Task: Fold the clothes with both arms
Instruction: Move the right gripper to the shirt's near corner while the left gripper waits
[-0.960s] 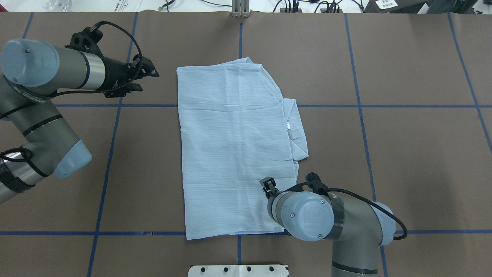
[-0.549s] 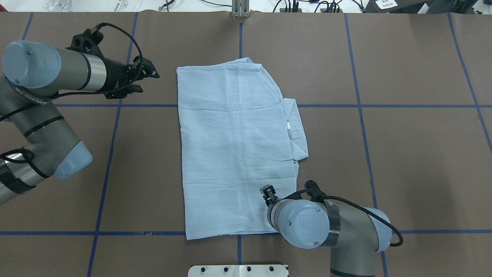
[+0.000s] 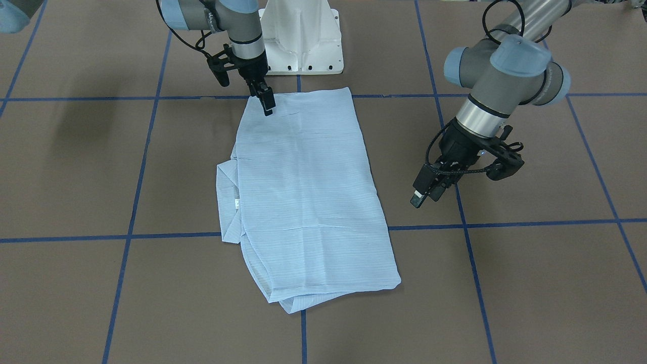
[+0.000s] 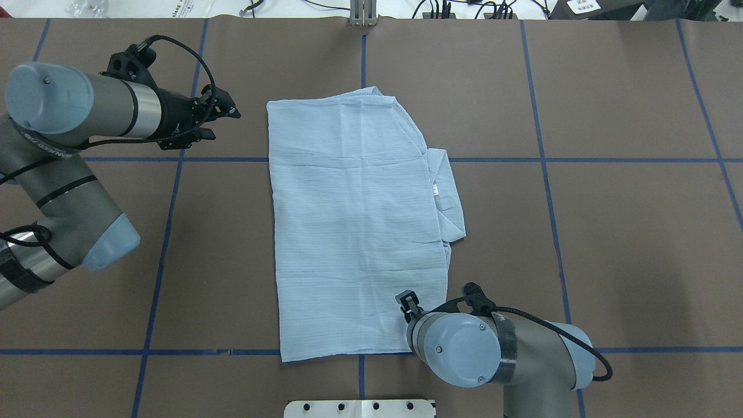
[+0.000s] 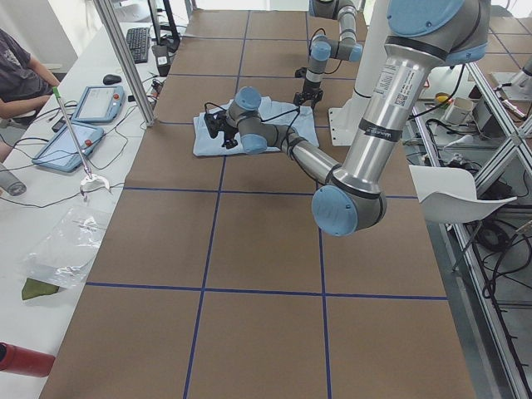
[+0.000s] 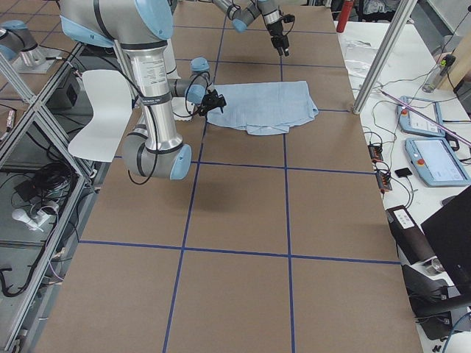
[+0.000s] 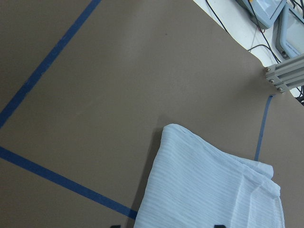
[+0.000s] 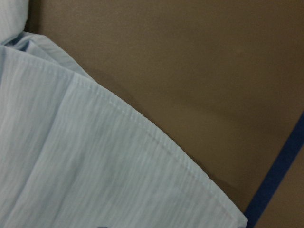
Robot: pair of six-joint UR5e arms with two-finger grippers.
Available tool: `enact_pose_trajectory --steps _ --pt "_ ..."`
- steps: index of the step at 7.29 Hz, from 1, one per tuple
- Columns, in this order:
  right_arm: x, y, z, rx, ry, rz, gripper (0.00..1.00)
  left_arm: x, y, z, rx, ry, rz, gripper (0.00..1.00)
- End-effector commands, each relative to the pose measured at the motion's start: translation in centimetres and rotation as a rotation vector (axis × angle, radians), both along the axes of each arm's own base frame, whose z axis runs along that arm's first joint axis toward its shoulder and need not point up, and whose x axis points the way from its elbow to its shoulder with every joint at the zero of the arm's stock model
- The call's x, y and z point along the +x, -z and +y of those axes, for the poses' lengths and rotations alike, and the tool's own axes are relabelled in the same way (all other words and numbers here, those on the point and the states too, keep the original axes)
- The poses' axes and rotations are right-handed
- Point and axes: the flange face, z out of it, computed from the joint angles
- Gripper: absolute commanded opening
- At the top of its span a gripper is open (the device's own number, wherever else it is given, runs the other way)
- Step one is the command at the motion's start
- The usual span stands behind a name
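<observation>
Shirt: It is light blue and lies folded in a long shape in the middle of the brown worktop.
Collar: It pokes out on the robot's right side of the shirt. A small white label sits on it.
Left fingers: They hang over the bare worktop, beside the far end of the shirt and apart from it. The left wrist view shows two black tips spread wide, with nothing between them.
Right fingers: The view from above shows their tips poking out from under the right arm. The front view shows them pointing down at the shirt corner close to the white base. They are apart, not pinched.
Right wrist view: It shows striped cloth and its sewn edge, bare brown worktop and a blue line, very close up.
</observation>
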Motion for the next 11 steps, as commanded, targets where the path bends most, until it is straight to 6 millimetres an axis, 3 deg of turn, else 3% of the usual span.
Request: enact_pose_trajectory --steps 1,3,4,5,9,10,11 --pt "0.0 -0.3 0.1 -0.003 0.002 0.019 0.81 0.0 0.0 0.0 0.0 0.001 0.0 0.71" --pt "0.0 -0.2 0.1 -0.006 0.0 0.022 0.59 0.1 -0.2 0.0 -0.002 -0.001 -0.003 0.71" --pt "0.0 -0.2 0.2 -0.028 -0.023 0.017 0.21 0.0 -0.1 0.0 -0.001 0.001 -0.001 0.71" --pt "0.0 -0.3 0.2 -0.034 -0.026 0.017 0.0 0.0 -0.1 0.0 0.0 0.001 0.0 0.71" --pt "1.0 1.2 0.3 -0.031 -0.026 -0.018 0.0 0.3 0.2 0.2 -0.026 0.006 0.019 0.71" --pt "1.2 0.8 0.4 -0.033 -0.028 -0.012 0.0 1.7 0.8 1.6 -0.063 -0.004 0.052 0.71" --pt "1.5 1.1 0.6 -0.035 -0.026 0.0 0.0 4.4 1.7 5.7 -0.134 -0.025 0.111 0.71"
